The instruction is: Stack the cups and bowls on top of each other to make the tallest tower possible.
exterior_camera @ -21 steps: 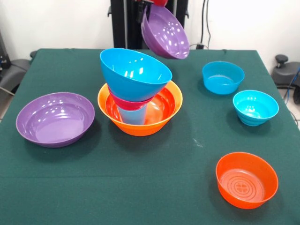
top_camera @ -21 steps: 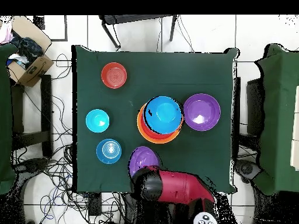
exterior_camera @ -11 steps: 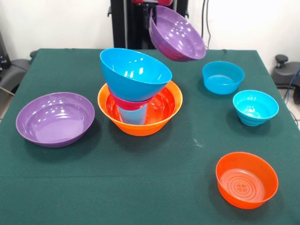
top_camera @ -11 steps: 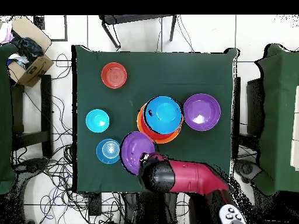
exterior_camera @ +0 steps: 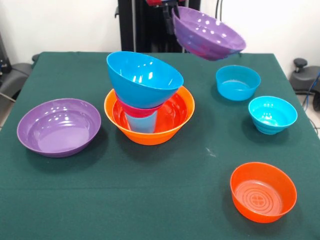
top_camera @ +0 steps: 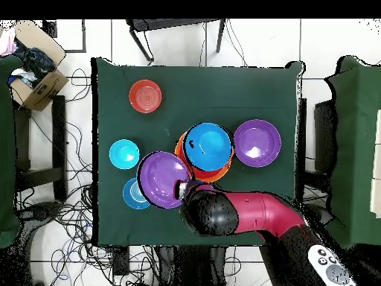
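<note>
My gripper (exterior_camera: 173,12) is shut on the rim of a purple bowl (exterior_camera: 209,35), which hangs tilted in the air above the table's far side; from overhead this bowl (top_camera: 162,179) sits beside the tower and covers part of a blue bowl (top_camera: 131,196). The tower (exterior_camera: 145,97) has a large orange bowl (exterior_camera: 150,136) as base, with the light blue cup (exterior_camera: 140,123), a magenta bowl (exterior_camera: 136,108) and a tilted blue bowl (exterior_camera: 143,77) above it. Loose on the table are a second purple bowl (exterior_camera: 59,126), a blue bowl (exterior_camera: 237,82), a cyan bowl (exterior_camera: 272,114) and a red-orange bowl (exterior_camera: 263,191).
The green table (exterior_camera: 150,200) holds everything. In the overhead view a cardboard box (top_camera: 33,74) stands off the table's corner, cables lie on the floor along one side, and the red arm (top_camera: 253,216) reaches in from the bottom.
The gripper has carried the purple bowl sideways, to the right in the front view, and the bowl has tipped flatter. It now hangs over the blue bowl. Nothing else moved.
</note>
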